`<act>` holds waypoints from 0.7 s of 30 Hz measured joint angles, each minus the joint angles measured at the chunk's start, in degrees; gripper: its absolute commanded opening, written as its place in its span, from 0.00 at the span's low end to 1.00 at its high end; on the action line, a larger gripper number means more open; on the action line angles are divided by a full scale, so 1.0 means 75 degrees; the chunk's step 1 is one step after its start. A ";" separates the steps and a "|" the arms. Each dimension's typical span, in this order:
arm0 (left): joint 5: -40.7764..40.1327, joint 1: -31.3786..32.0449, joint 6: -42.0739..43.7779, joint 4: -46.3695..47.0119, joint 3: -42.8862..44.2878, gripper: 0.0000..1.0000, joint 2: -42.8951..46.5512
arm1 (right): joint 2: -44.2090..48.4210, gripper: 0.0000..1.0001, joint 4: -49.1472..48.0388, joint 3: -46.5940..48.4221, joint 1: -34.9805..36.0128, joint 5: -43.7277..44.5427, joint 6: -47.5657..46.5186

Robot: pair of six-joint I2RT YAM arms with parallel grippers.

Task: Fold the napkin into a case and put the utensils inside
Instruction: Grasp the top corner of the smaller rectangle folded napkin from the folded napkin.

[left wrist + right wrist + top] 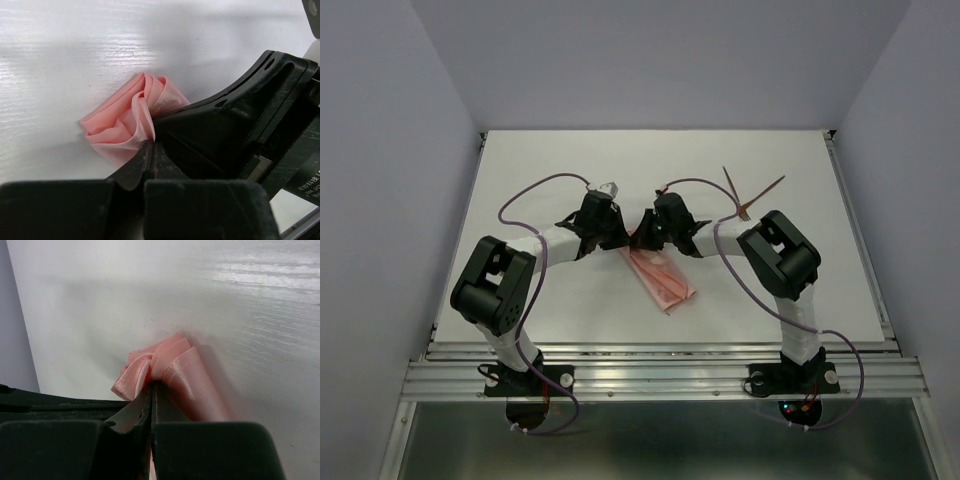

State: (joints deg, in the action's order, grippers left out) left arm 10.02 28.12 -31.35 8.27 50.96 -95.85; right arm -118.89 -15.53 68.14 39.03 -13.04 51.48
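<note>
The salmon-pink napkin (663, 277) lies mid-table as a narrow folded strip that runs toward the front right. Its far end is bunched up between both grippers. My left gripper (625, 238) is shut on a gathered fold of the cloth (122, 125), its fingertips (146, 150) pressed together. From the opposite side, my right gripper (646, 234) is shut on the same bunched end (185, 372), jaws closed tight. The two grippers nearly touch. The utensils, two thin reddish-brown sticks (739, 193), lie crossed on the table at the back right, apart from both grippers.
The white table (570, 170) is walled in by pale panels on the left, back and right. Purple cables (535, 188) loop off both arms. A metal rail (660, 375) runs along the near edge. The right gripper's black body (245, 125) fills the right of the left wrist view.
</note>
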 measured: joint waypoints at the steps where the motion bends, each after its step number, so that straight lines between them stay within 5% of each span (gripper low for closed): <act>1: 0.0003 -0.0012 0.0000 0.0006 0.0000 0.00 0.0000 | -0.0003 0.01 0.0003 0.0012 0.0000 0.0000 0.0000; 21: 0.0009 -0.0064 0.0000 -0.0079 0.0128 0.00 -0.0035 | 0.1711 0.02 0.1105 -0.0245 0.0012 0.0227 0.0079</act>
State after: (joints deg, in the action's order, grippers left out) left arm 10.09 27.64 -31.35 7.68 51.92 -96.12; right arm -106.06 -7.25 66.30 39.11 -11.33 52.07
